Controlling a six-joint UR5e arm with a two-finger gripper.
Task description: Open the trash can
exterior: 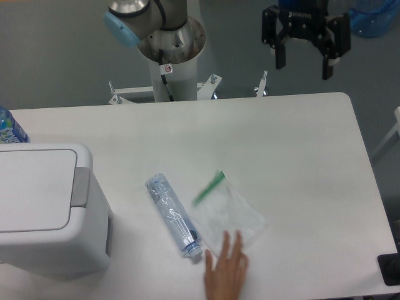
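Note:
The trash can (44, 206) is a large boxy white bin at the table's left edge. Its flat lid lies shut, and the grey push tab (79, 186) sits on its right side. My gripper (304, 64) hangs at the top right, above the table's far edge and far from the trash can. Its two black fingers are spread apart with nothing between them.
A crushed clear plastic bottle (174, 215) lies on the table beside a clear zip bag (226, 215) with a green strip. A human hand (225, 272) rests at the bag's near edge. A blue bottle (9, 128) stands behind the trash can. The arm's base (169, 50) is at the back.

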